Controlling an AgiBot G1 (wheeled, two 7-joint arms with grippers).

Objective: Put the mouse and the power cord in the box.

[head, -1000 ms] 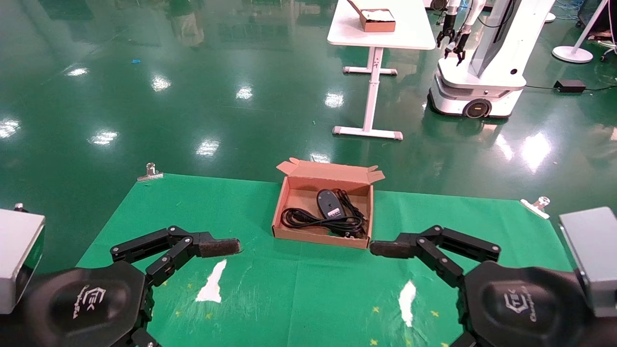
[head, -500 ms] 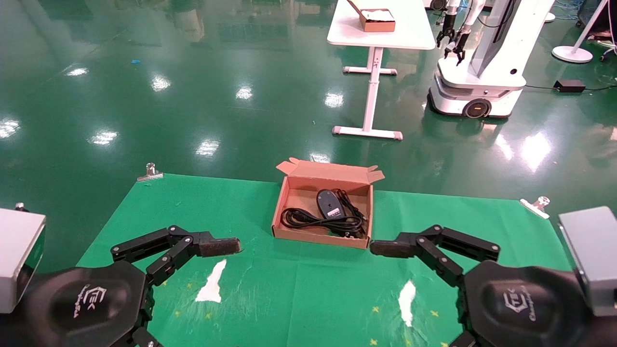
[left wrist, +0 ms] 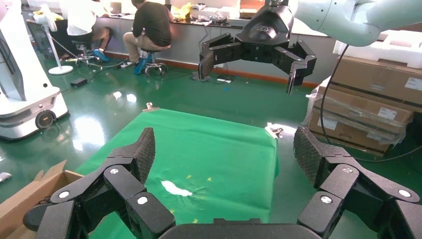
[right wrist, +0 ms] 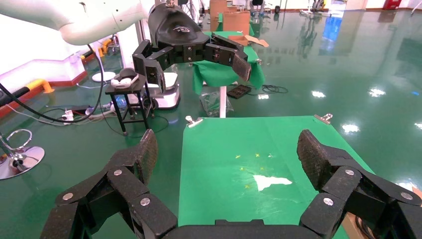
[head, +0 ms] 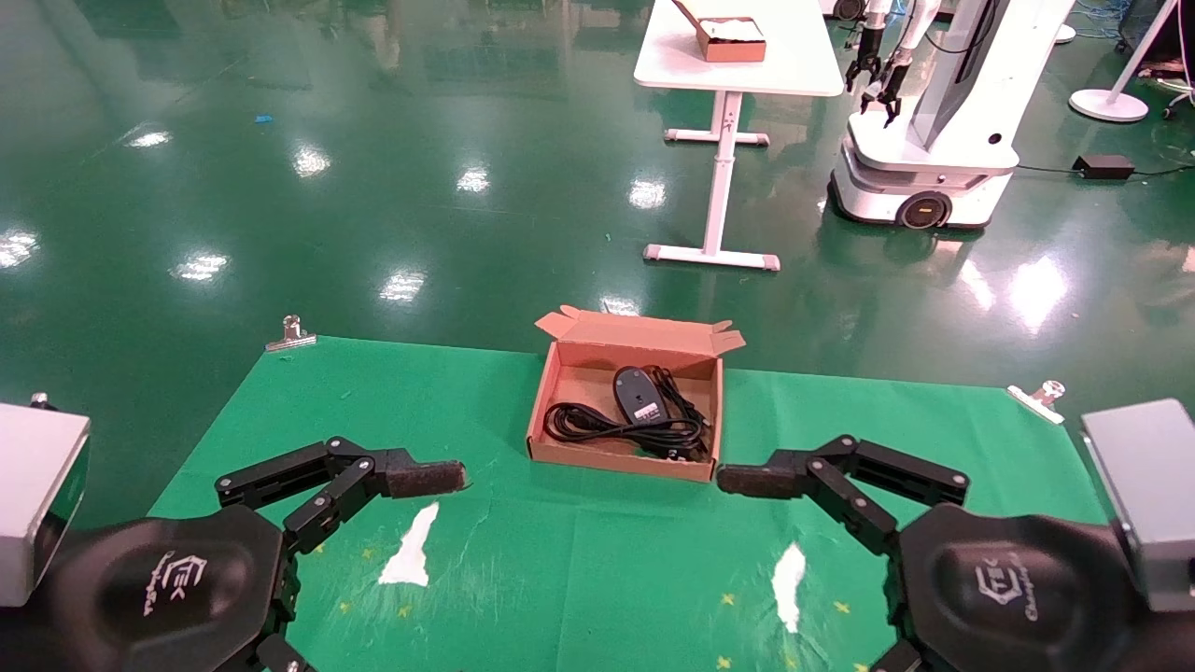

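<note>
The brown cardboard box (head: 616,459) stands open at the middle of the green cloth, its lid flap folded back on the far side. Inside lies the black mouse (head: 638,394), with the looped power cord (head: 607,427) in front of it and to its left. My left gripper (left wrist: 225,149) hovers open and empty near the front, left of the box, one finger (head: 425,478) pointing inward. My right gripper (right wrist: 229,149) mirrors it on the right, open and empty, its finger (head: 752,481) close to the box's front right corner. A corner of the box (left wrist: 30,194) shows in the left wrist view.
The green cloth (head: 373,411) has two white torn patches (head: 411,551) (head: 789,574) near the front and metal clips (head: 291,333) (head: 1041,397) at its far corners. Far behind are a white table (head: 794,65) bearing a smaller box (head: 733,39), and another robot (head: 934,140).
</note>
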